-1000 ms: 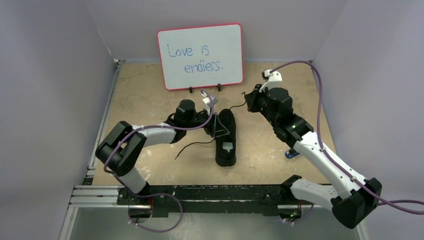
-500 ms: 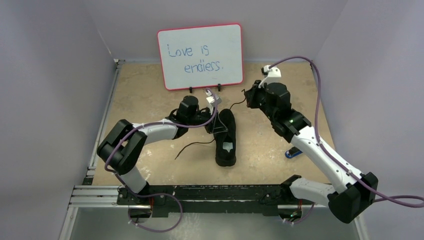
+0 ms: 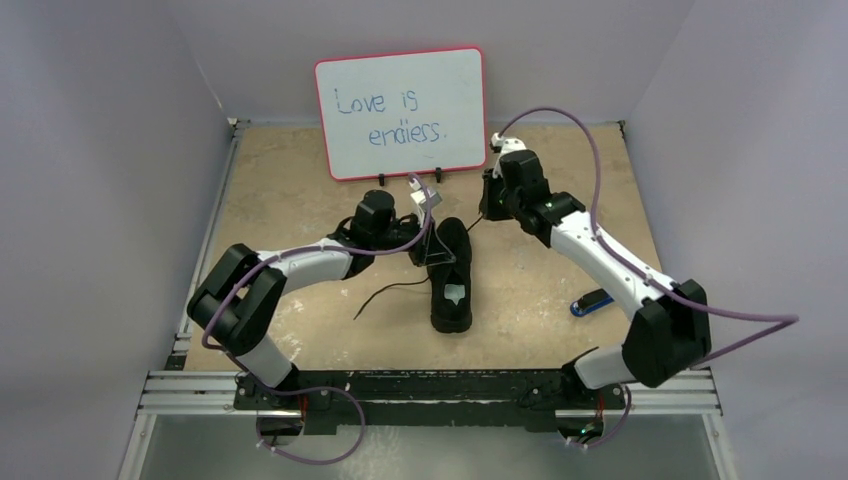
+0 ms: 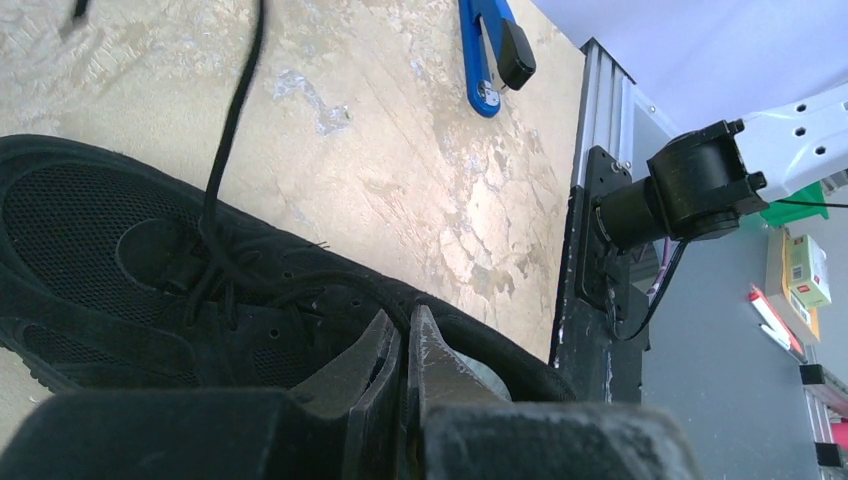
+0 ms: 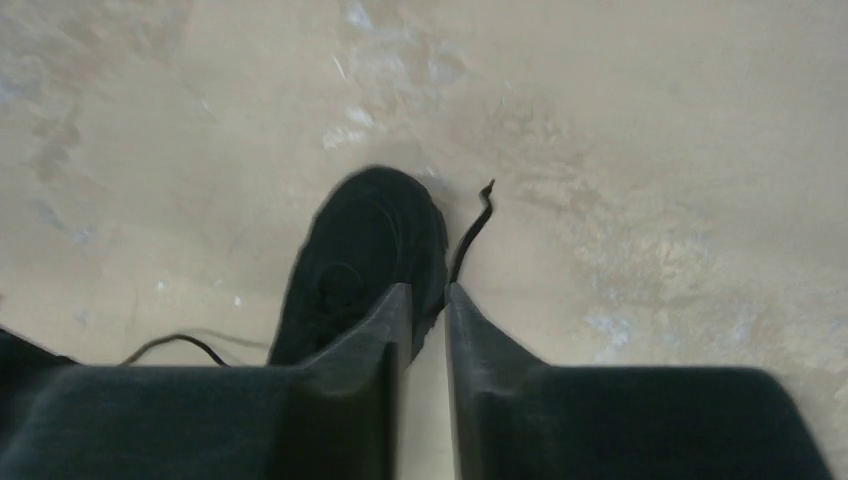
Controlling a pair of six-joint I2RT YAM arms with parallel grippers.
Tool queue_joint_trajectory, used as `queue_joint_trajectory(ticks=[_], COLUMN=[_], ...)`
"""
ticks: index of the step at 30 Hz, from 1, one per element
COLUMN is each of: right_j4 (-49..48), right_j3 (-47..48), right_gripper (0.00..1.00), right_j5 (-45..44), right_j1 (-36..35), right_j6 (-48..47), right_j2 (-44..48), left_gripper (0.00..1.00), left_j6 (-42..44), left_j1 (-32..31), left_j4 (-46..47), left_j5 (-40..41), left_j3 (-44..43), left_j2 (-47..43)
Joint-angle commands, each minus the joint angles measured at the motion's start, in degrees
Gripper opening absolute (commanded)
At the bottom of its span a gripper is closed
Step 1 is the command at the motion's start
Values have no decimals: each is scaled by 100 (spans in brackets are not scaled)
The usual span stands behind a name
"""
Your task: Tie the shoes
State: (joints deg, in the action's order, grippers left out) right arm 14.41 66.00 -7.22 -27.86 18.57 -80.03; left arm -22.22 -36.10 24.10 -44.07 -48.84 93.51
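Note:
The black shoe (image 3: 452, 275) lies mid-table, its pale grey inner sole (image 3: 455, 293) showing. My left gripper (image 3: 432, 248) sits at its left side. In the left wrist view that gripper (image 4: 405, 318) is shut on a loop of black lace (image 4: 330, 283) above the shoe (image 4: 100, 250). My right gripper (image 3: 487, 205) hovers by the shoe's far right end. In its own view the right gripper (image 5: 428, 288) stands open by a narrow gap with nothing in it. Just beyond the tips are the shoe (image 5: 360, 250) and a loose lace end (image 5: 472, 230) on the table.
A whiteboard (image 3: 400, 110) with writing stands at the back. A small blue-and-black gadget (image 3: 592, 302) lies on the right, also in the left wrist view (image 4: 485, 60). Another lace (image 3: 390, 292) trails left of the shoe. A metal rail (image 3: 200, 385) runs along the near edge.
My left gripper has shut on the lace beside the shoe. The right arm has come down lower, and its jaws have parted slightly.

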Motion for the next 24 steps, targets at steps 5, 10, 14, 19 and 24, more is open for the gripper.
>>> queue_joint_trajectory(ticks=[5, 10, 14, 19, 24], right_j4=[1368, 282, -2189, -2242, -2487], right_j3=[318, -622, -1867, -1875, -2142], right_gripper=[85, 90, 96, 95, 92], right_j5=[1588, 4210, 6066, 6739, 7153], right_j1=[637, 729, 1062, 1067, 1070], right_j6=[-1181, -2840, -2969, -3829, -4506], right_j2=[142, 920, 1244, 524, 174], left_gripper=[0, 0, 0, 0, 0], left_j6=[-624, -1039, -1169, -1210, -1200], left_j1=[10, 19, 24, 26, 25], left_j4=[458, 862, 880, 708, 649], left_j5=[-25, 12, 11, -74, -26], left_j3=[120, 206, 70, -168, -231], left_j2=[-277, -246, -202, -145, -141])
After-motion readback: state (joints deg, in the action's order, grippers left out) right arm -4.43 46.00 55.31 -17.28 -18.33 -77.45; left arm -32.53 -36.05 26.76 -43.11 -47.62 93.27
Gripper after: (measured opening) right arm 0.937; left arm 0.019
